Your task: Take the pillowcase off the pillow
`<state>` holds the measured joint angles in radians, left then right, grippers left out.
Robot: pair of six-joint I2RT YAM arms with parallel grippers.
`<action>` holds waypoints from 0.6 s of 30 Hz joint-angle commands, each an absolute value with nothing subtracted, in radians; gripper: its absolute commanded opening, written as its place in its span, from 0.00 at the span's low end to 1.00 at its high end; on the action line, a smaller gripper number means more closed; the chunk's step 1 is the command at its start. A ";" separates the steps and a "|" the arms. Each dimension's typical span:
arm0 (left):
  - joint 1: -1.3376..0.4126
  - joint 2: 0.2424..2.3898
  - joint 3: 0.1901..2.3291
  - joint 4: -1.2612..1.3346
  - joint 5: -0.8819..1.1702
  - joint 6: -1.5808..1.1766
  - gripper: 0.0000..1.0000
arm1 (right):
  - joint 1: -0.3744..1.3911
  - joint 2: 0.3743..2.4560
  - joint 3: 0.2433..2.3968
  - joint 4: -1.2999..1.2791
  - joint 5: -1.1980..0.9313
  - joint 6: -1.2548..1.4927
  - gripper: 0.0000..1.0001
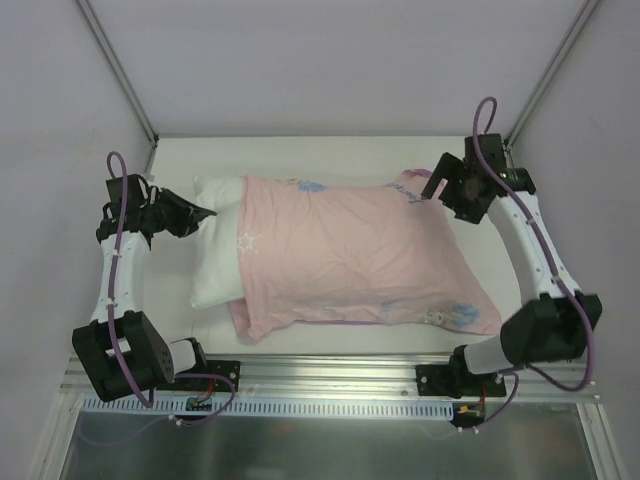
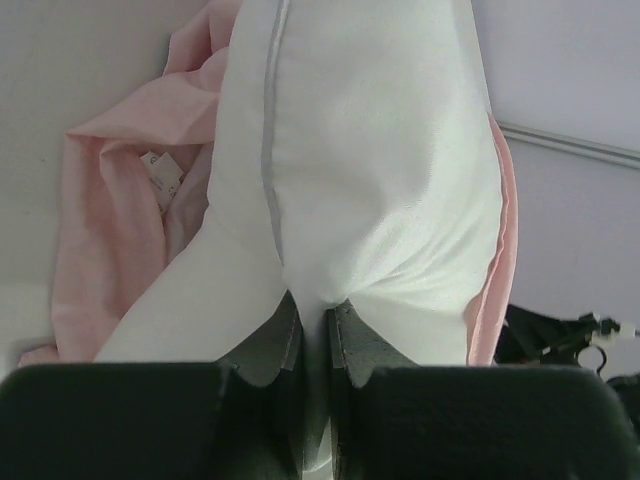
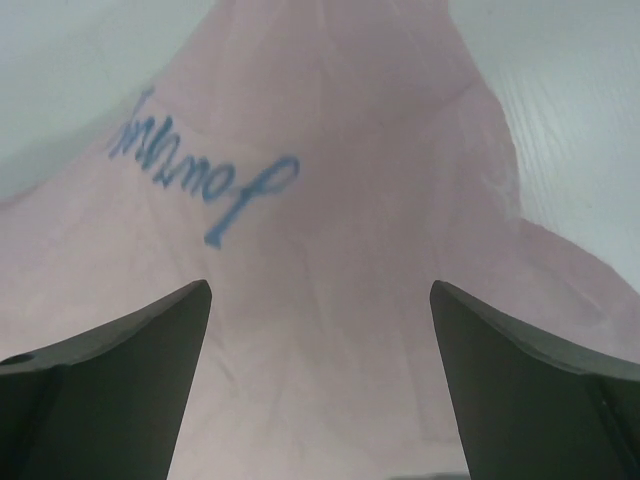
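Two soft, light things are judged: the thin, limp pillowcase (image 1: 370,260), covering the plump pillow (image 1: 215,275) from centre toward 3 o'clock, is best taken at its far closed corner. At 9 o'clock bare pillow cloth is pinched by the left gripper (image 2: 312,325), a pinch seen in its wrist view and the top view. At 2 o'clock the right gripper (image 3: 320,300) is seen with fingers spread over pink cloth.

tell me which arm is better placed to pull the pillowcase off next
Right. Its hand is open at the pillowcase's right end, with pink fabric just ahead of it. The left hand is shut on the exposed white pillow, so it likely should just anchor.
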<state>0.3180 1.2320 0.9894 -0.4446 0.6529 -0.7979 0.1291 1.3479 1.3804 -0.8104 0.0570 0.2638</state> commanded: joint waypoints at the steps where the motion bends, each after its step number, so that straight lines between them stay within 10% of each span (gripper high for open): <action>1: 0.314 1.186 0.997 -0.420 0.673 -0.769 0.00 | 0.114 1.561 1.529 -0.770 0.012 0.334 0.96; 13: 0.313 1.149 0.983 -0.460 0.689 -0.738 0.00 | 0.098 2.205 2.105 -0.917 -0.078 0.471 0.91; 18: 0.314 1.147 0.985 -0.466 0.686 -0.730 0.00 | 0.097 2.181 2.054 -0.882 -0.071 0.471 0.24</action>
